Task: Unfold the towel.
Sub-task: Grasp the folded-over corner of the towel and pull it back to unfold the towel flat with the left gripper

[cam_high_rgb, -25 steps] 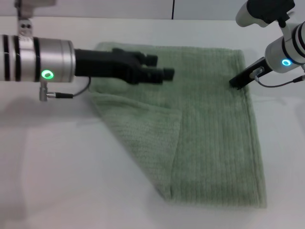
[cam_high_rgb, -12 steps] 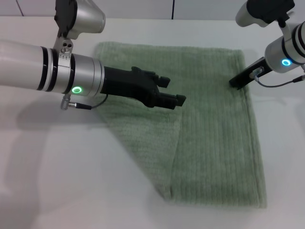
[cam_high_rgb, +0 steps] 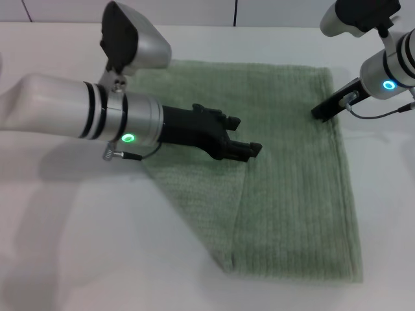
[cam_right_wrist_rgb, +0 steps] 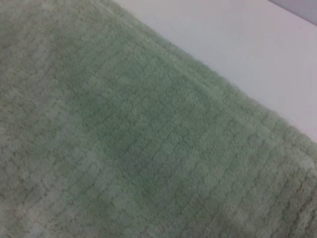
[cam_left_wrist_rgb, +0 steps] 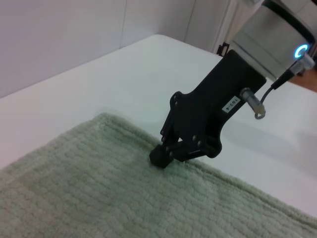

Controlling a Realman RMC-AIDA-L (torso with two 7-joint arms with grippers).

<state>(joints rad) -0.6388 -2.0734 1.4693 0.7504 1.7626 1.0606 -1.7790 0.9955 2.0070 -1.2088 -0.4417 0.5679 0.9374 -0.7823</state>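
The pale green towel (cam_high_rgb: 292,194) lies flat on the white table, with a folded-over flap (cam_high_rgb: 194,194) on its left side that ends in a diagonal edge. My left gripper (cam_high_rgb: 246,135) is open and hovers over the towel's middle, at the flap's upper inner corner. My right gripper (cam_high_rgb: 320,112) is shut, and its tip presses down on the towel close to the far right hem. It also shows in the left wrist view (cam_left_wrist_rgb: 159,157), touching the towel (cam_left_wrist_rgb: 99,193). The right wrist view shows only towel (cam_right_wrist_rgb: 124,139) and table.
The white table (cam_high_rgb: 78,246) surrounds the towel. The towel's front right corner (cam_high_rgb: 356,278) lies near the bottom of the head view. A wall rises behind the table's far edge (cam_high_rgb: 194,13).
My left arm has swung rightward and nearer across the towel, bringing its open gripper from the far left part to the flap's inner corner. The right gripper has not moved.
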